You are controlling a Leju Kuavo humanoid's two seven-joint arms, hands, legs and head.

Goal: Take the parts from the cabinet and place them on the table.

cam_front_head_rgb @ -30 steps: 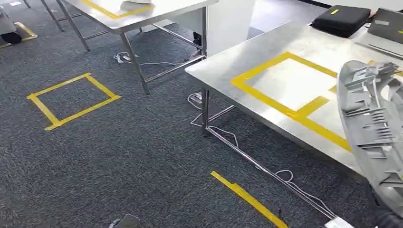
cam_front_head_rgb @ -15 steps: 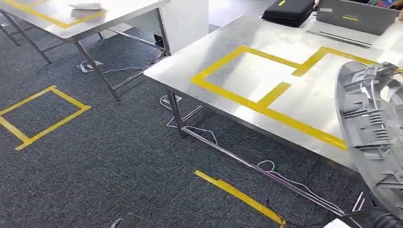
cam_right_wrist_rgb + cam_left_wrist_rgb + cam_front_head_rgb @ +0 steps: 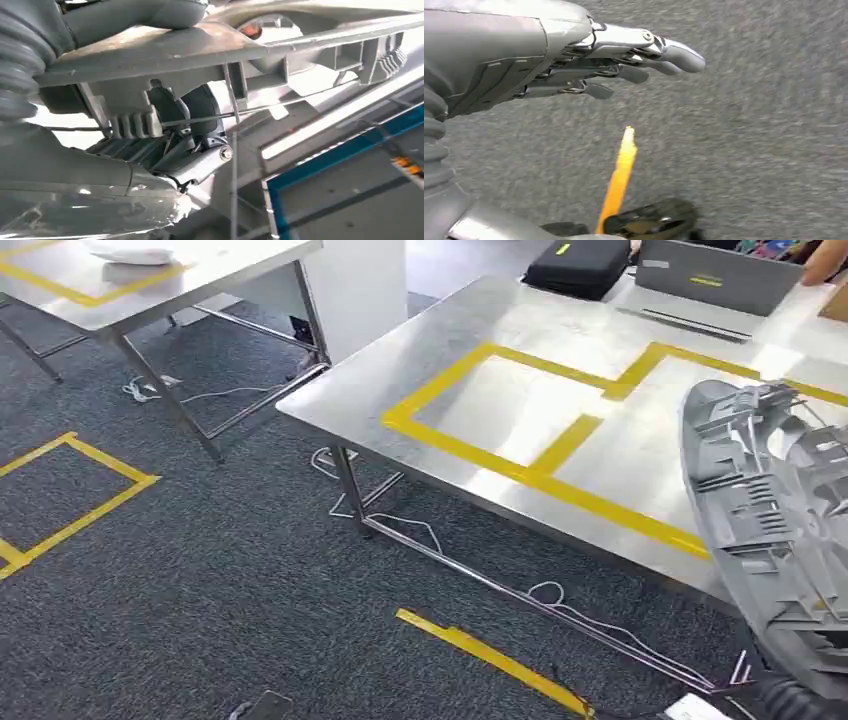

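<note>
Bright, even light; glare on the table [image 3: 560, 335]; wrist views somewhat motion-blurred.

A large grey moulded plastic part [image 3: 775, 540], ribbed on its visible face, is held upright at the near edge of the steel table [image 3: 400, 390], marked with yellow tape.

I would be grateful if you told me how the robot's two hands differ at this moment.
The left hand holds nothing, fingers stretched out and apart above the grey carpet; the right hand grips a grey ribbed plastic part. The left hangs beside a yellow tape strip, while the right carries its part near the steel table. Both are grey.
</note>
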